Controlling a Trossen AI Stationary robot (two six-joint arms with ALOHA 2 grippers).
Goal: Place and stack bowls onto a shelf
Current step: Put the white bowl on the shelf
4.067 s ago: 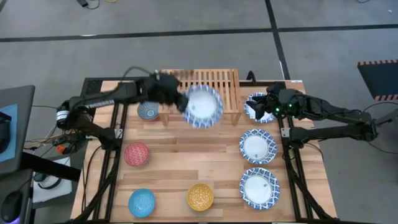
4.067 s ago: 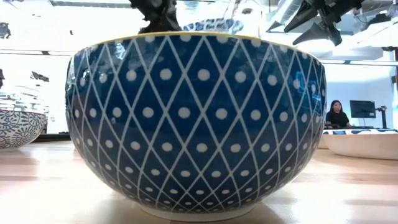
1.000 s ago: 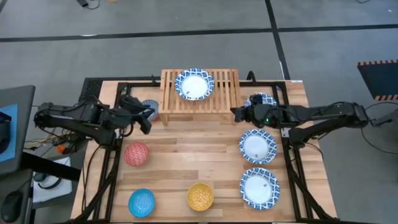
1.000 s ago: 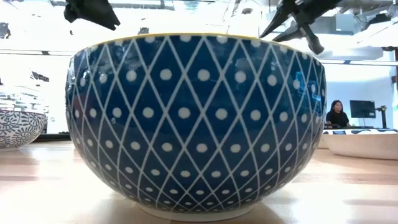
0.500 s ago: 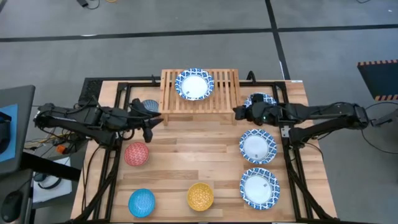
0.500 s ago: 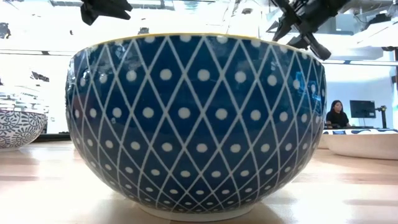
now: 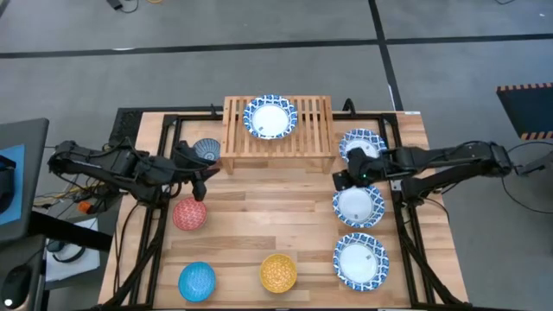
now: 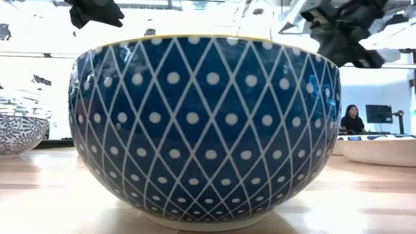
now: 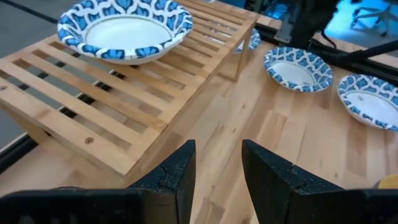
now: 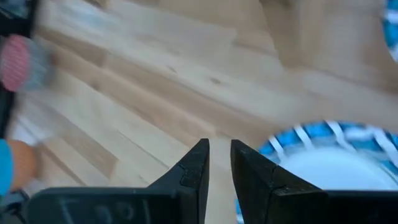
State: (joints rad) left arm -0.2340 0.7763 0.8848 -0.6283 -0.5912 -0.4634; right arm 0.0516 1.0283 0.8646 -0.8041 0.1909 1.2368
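High view: eight bowls (image 7: 270,118), one shelf (image 7: 315,130)

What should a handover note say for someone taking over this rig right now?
Left gripper: empty, slightly open, above the small red bowl.
Right gripper: empty, nearly closed, beside the three white blue-rimmed bowls lined up on the table's right.
Done: one white blue-rimmed bowl sits on the light-wood slatted shelf.
Left: those three, plus grey-blue bowl, bright blue bowl, yellow bowl and the red one.
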